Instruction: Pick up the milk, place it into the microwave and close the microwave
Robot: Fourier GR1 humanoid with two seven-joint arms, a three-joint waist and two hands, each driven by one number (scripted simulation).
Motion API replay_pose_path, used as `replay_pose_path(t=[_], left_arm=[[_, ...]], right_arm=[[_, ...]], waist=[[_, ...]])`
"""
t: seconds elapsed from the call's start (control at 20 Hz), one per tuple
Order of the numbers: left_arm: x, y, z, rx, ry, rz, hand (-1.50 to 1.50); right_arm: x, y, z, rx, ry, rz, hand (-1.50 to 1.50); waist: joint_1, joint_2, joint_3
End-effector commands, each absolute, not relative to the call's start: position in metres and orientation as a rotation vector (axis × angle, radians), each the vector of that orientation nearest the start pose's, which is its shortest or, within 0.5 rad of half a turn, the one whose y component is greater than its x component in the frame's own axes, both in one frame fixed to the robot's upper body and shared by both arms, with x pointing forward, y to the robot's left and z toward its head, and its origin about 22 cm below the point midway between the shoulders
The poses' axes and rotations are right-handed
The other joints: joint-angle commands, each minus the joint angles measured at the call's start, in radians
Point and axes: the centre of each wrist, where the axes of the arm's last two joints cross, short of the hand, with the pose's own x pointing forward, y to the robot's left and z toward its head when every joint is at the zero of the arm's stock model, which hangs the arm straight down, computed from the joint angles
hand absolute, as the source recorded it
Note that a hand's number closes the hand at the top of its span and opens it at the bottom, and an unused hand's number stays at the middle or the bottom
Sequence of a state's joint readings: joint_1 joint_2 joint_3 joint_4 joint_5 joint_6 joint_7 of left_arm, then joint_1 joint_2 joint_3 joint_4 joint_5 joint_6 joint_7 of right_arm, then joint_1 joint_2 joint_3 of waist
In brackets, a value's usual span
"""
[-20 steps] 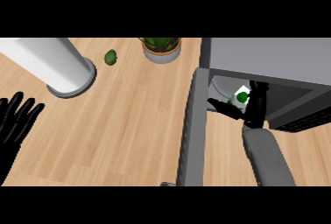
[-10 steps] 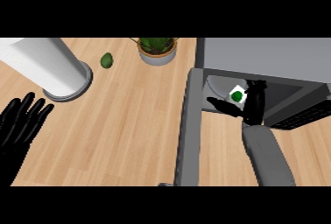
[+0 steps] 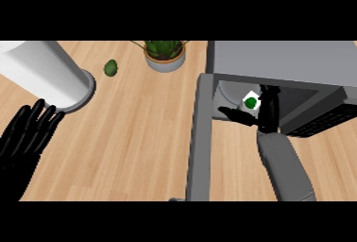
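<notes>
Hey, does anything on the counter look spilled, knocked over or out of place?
Nothing stands out. The door of the microwave stands open, but that fits: the right hand is open beside the milk, which stands inside. The potted plant stands upright, and nothing looks spilled on the counter.

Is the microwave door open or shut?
Open: the microwave door is swung out, and the right hand is open beside the milk, which stands inside.
</notes>
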State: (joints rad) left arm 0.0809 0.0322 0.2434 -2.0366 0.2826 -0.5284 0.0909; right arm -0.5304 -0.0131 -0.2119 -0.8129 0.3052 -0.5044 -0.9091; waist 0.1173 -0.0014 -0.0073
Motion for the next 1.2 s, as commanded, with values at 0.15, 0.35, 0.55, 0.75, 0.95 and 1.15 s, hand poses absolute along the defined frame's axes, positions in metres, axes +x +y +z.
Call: replay_pose_path(t=[0.15, 0.35, 0.55, 0.75, 0.95, 1.15], left_arm=[[0.197, 0.281, 0.088, -0.318, -1.902, -0.255, -1.5], [0.204, 0.275, 0.086, -0.341, -1.879, -0.259, -1.5], [0.207, 0.268, 0.079, -0.37, -1.84, -0.284, -1.5], [0.211, 0.267, 0.074, -0.41, -1.804, -0.352, -1.5], [0.224, 0.269, 0.06, -0.473, -1.77, -0.447, 1.5], [0.236, 0.245, 0.056, -0.451, -1.769, -0.559, 1.5]], right_arm=[[0.372, -0.218, -0.039, -0.519, -1.904, 0.081, -1.5], [0.375, -0.221, -0.036, -0.404, -1.916, 0.052, -1.5], [0.367, -0.206, -0.049, -0.287, -1.9, 0.039, -1.5], [0.358, -0.217, -0.064, -0.203, -1.851, 0.023, -1.5], [0.349, -0.23, -0.078, -0.19, -1.831, 0.002, -1.5], [0.342, -0.208, -0.077, -0.184, -1.871, 0.021, -1.5]], waist=[[-0.017, 0.039, 0.008], [-0.048, 0.032, 0.01], [-0.063, 0.026, 0.01], [-0.091, 0.014, 0.009], [-0.109, 0.007, 0.008], [-0.121, 0.001, 0.007]])
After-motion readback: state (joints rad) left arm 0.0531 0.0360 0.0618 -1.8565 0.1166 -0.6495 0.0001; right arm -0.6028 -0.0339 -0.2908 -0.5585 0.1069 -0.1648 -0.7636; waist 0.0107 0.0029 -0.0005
